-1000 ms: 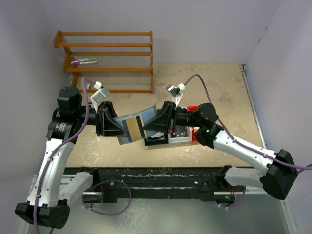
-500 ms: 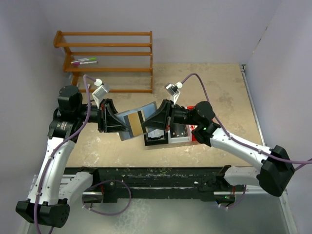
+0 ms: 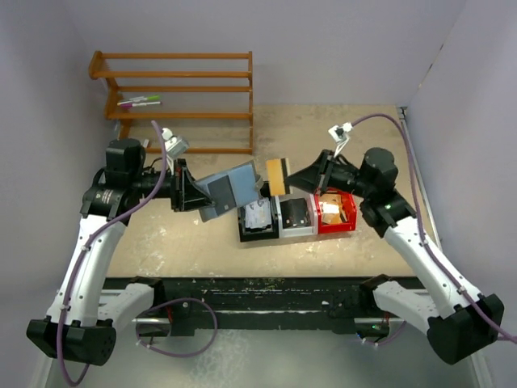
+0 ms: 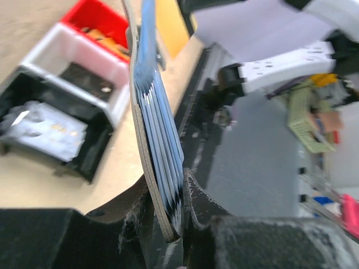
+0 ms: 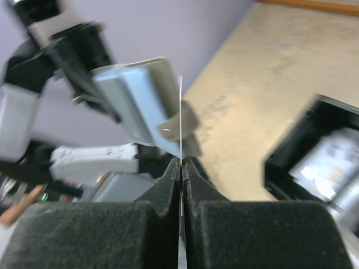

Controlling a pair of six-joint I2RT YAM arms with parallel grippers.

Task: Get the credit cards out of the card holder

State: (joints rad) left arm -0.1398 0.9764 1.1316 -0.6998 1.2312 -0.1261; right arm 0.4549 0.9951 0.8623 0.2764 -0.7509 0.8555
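Observation:
My left gripper (image 3: 200,196) is shut on one end of the blue-grey card holder (image 3: 230,189) and holds it above the table. In the left wrist view the card holder (image 4: 159,140) stands edge-on between the left gripper's (image 4: 175,216) jaws. A tan-gold credit card (image 3: 276,175) hangs clear of the holder, to its right, pinched in my shut right gripper (image 3: 292,181). In the right wrist view that credit card (image 5: 180,120) is a thin upright line rising from the right gripper (image 5: 181,163), with the card holder (image 5: 134,106) just behind it. A silvery credit card (image 3: 257,217) lies in the black bin (image 3: 245,235), and a black one (image 3: 296,212) in the white bin (image 3: 298,232).
Three small bins stand in a row below the held things, the red bin (image 3: 349,224) at the right end. A wooden rack (image 3: 178,89) with markers (image 3: 139,102) stands at the back left. Purple walls close in both sides.
The right gripper has drawn the tan-gold card out of the holder and swung back to the right with it. The left gripper has lowered the holder a little.

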